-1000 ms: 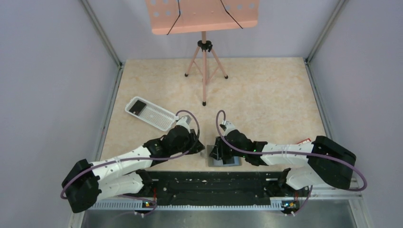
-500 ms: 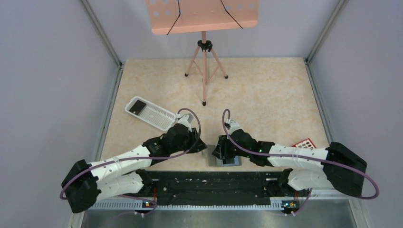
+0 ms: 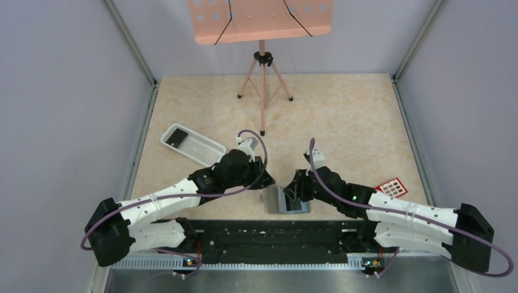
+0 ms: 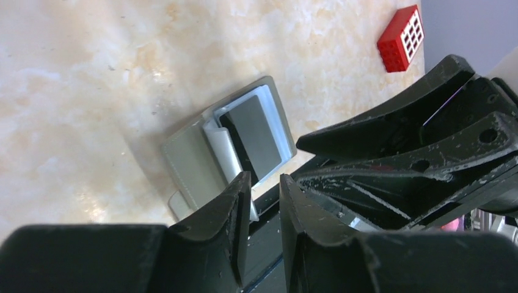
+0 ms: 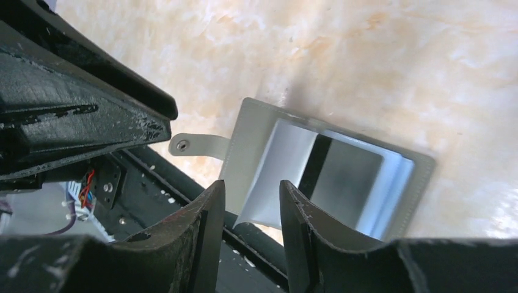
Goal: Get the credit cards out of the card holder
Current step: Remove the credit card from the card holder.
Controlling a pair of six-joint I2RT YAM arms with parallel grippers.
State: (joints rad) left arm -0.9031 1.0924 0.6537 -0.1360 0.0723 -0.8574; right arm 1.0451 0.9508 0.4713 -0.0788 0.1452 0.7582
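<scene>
The slate-grey card holder (image 3: 286,202) lies open at the near table edge, between my two grippers. It also shows in the left wrist view (image 4: 192,162) and the right wrist view (image 5: 244,143). A grey card with a black stripe (image 4: 255,129) sits in its bluish inner pocket (image 5: 348,177). A red box with pale squares (image 3: 391,187) lies on the table to the right (image 4: 401,38). My left gripper (image 3: 267,180) (image 4: 266,207) hovers just left of the holder, jaws narrowly apart and empty. My right gripper (image 3: 292,191) (image 5: 251,207) hovers over its right part, open and empty.
A white ribbed tray (image 3: 194,146) holding a dark card lies at the left. A pink music stand on a tripod (image 3: 262,91) stands at the back. The black base rail (image 3: 269,235) runs directly below the holder. Walls close in both sides.
Both grippers have drawn back and up from the holder, the left to the upper right, the right to the right. The holder now lies partly uncovered and the red box is in full view.
</scene>
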